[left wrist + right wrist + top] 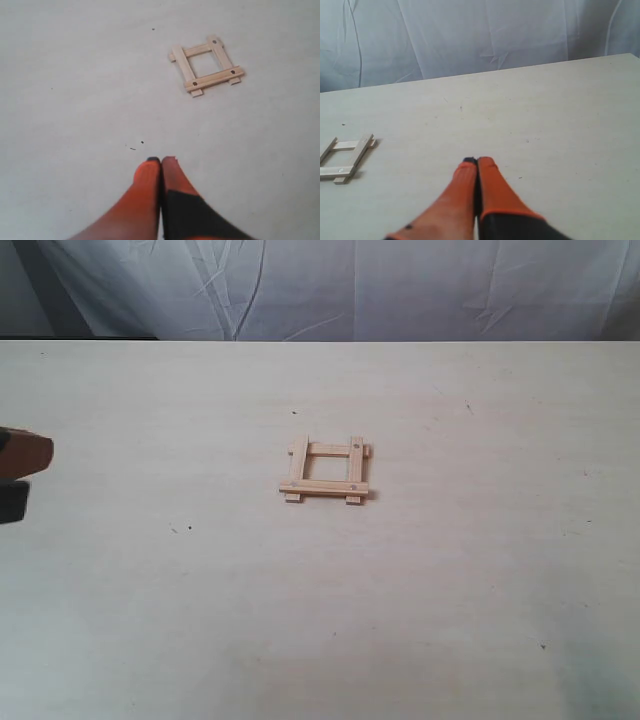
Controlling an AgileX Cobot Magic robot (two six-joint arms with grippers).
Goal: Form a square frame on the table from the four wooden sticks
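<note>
- Cream counter point(150, 620): broad, flat, fills most of ext. view, with a few tiny dark specks point(188, 528) left of centre.
- White creased cloth point(400, 290): hangs along far edge of the counter, full width.
- Left fingers point(158, 164): orange w/ a black part, tips pressed together, nothing between them. In ext. view only a blurred orange-black bit point(22, 465) shows at the far left edge, well apart from the sticks. It is held well above the counter.
- Right fingers point(476, 164): orange, tips closed on each other, holding nothing. They sit over bare counter, and the sticks lie well off to their left. Not seen in ext. view.
- Square frame point(327, 488): approx. centre of the counter, flat, an open square w/ ends jutting past the corners like a hash sign. No fingers touch it.
- Four wooden sticks: near stick point(310, 488) crosses over the near ends of left stick point(297, 460) and right stick point(356, 465). Far stick point(330, 449) spans between those two.
- Small dark holes show near both ends of the near stick and at the far end of the right stick.
</note>
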